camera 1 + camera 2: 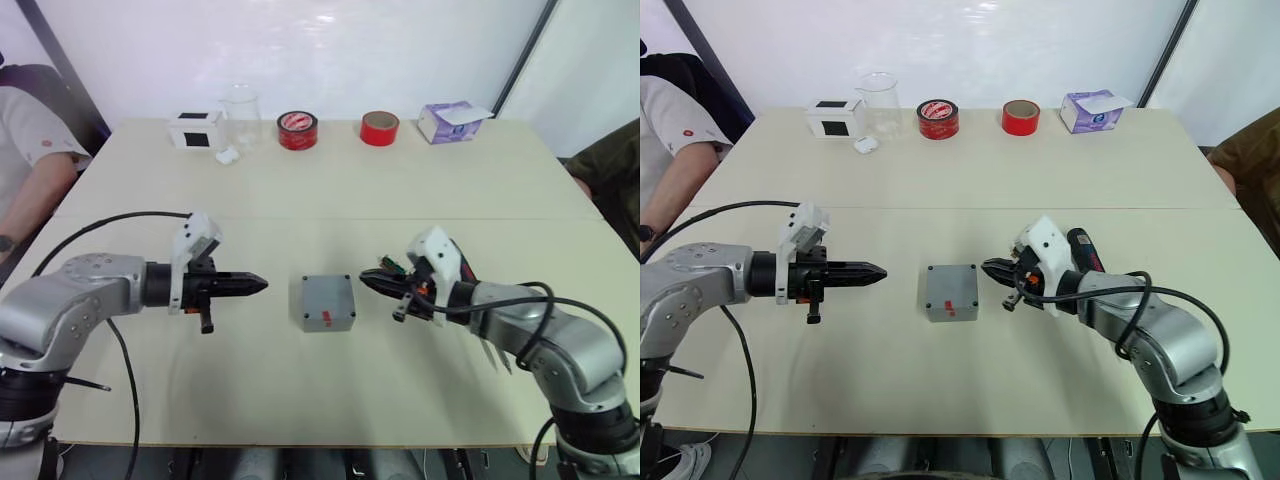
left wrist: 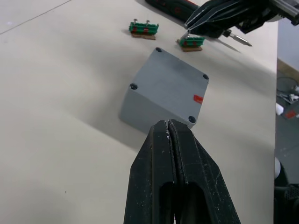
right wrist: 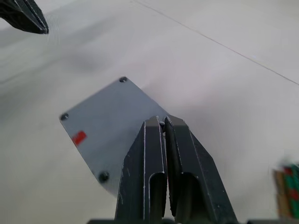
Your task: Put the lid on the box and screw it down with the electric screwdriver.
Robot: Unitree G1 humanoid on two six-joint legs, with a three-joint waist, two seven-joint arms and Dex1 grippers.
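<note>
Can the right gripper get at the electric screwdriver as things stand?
Probably yes: the electric screwdriver lies on the table just beside the right gripper, nothing covering it, though the shut fingers must open first.

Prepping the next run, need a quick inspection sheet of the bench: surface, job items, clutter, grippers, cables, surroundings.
Surface: beige table, a seam line across its middle.
Job's things: grey box at the centre, lid already on it, empty screw holes in the corners, red mark on it. Screwdriver lies behind the right gripper.
Clutter: two small green pieces near the screwdriver; along the far edge a white-and-black box, clear beaker, two red tape rolls, purple tissue box.
Grippers: left gripper and right gripper flank the box, fingers shut, the left holding nothing, the right a small screw.
Cables: black cable loops over the left arm; another over the right.
Surroundings: white wall; a person seated at each side.
</note>
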